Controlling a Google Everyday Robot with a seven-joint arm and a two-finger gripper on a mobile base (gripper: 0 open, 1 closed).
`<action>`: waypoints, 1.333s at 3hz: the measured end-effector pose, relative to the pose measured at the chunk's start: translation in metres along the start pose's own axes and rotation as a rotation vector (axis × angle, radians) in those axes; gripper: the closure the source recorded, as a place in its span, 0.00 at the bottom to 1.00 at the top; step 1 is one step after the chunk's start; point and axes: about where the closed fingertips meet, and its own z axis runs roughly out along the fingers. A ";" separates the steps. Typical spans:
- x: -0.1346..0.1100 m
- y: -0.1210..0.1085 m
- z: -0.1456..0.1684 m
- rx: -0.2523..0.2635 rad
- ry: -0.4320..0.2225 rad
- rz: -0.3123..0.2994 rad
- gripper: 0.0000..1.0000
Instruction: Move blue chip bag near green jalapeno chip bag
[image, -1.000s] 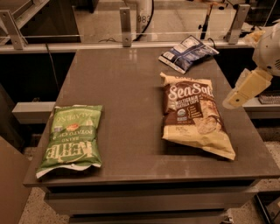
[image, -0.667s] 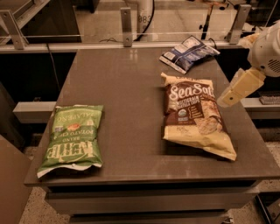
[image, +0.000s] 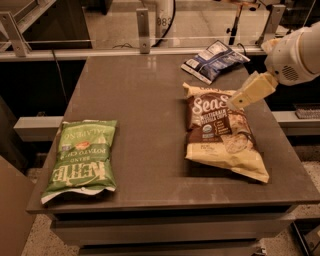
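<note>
1. Gripper (image: 239, 99), cream-coloured, hangs over the right side of the table (image: 145, 95). It slants down and to the view's left from the rounded white arm housing (image: 295, 52) at the right edge of the view. Whether it is spread or closed cannot be told from this angle.
2. The blue chip bag (image: 215, 61) lies beyond the gripper and slightly to its left in the view, at the table's far right corner. It is flat and crinkled, white label patches facing up, and it is clearly apart from the gripper.
3. Just below the gripper's tip lies the brown and cream Sea Salt bag (image: 220, 132). The tip overlaps the bag's upper right corner in the view, and whether the two touch cannot be told.
4. The green jalapeno chip bag (image: 82, 155) lies far to the gripper's left in the view and nearer the camera, at the table's front left corner. It is flat, its white lettering upside down to the camera.
5. Measured from the gripper, the blue bag is near and the green bag is across the table. The two bags sit at diagonally opposite corners, well apart.
6. Past the gripper, along the table's far edge, runs a metal rail (image: 100, 52) with upright posts.
</note>
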 end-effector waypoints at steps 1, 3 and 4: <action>-0.004 -0.018 0.019 0.048 -0.040 0.039 0.00; -0.005 -0.068 0.072 0.115 -0.156 0.155 0.00; -0.005 -0.068 0.073 0.115 -0.156 0.155 0.00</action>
